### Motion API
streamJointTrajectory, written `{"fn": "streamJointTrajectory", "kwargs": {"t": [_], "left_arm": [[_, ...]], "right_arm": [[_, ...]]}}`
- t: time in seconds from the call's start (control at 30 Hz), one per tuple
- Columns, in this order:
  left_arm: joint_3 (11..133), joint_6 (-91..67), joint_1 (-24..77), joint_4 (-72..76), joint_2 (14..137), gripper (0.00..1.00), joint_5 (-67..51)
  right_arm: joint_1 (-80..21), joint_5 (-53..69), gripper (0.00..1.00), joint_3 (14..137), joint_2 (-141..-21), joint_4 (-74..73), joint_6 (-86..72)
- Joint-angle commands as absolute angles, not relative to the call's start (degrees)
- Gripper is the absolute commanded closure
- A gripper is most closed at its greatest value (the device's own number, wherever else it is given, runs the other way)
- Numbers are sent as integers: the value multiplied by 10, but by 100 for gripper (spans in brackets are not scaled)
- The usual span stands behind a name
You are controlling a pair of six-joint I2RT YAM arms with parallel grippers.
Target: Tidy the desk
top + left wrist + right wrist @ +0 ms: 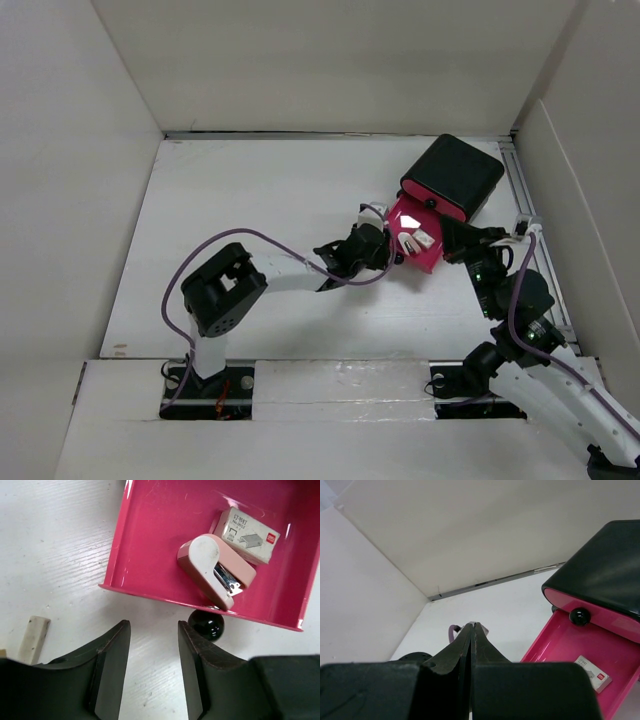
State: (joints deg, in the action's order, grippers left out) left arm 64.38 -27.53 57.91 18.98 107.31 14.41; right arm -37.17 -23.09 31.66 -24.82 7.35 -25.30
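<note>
The desk is a white tabletop with white walls around it. A black box stands at the back right, and one pink drawer is pulled out of it. In the left wrist view the drawer holds a pink and white stapler and a box of staples. My left gripper is open and empty, just in front of the drawer's black knob, which sits by its right finger. In the top view it is at the drawer's front. My right gripper is shut and empty, beside the drawer.
A small pale block lies on the desk to the left of my left gripper. A shut pink drawer with a black knob sits above the open one in the black box. A rail runs along the right wall.
</note>
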Motion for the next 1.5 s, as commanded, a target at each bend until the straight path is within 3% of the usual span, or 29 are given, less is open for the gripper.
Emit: {"fn": "streamJointTrajectory", "kwargs": {"t": [0.0,0.1,0.23,0.27,0.37,0.5,0.73,1.03,1.2,1.47], "left_arm": [[627,-294,580,203,1018,62,159],[611,-300,580,214,1005,72,150],[587,-290,580,253,994,76,110],[582,-280,580,259,994,75,80],[593,-259,585,263,1011,60,38],[624,-236,605,250,1035,50,45],[667,-233,605,219,1071,50,83],[730,-214,605,193,1119,55,105],[729,-208,605,195,1124,67,111],[737,-207,605,175,1135,67,123]], "right_arm": [[-374,-221,100,321,-252,104,-250],[-374,-221,100,321,-251,104,-250],[-374,-221,100,322,-250,104,-250],[-374,-220,100,321,-251,104,-251],[-374,-219,100,321,-253,105,-250],[-374,-218,100,322,-257,105,-250],[-374,-219,100,322,-253,105,-250],[-374,-216,99,322,-251,103,-250],[-374,-215,99,323,-251,102,-249],[-374,-213,99,322,-251,102,-250]]}}
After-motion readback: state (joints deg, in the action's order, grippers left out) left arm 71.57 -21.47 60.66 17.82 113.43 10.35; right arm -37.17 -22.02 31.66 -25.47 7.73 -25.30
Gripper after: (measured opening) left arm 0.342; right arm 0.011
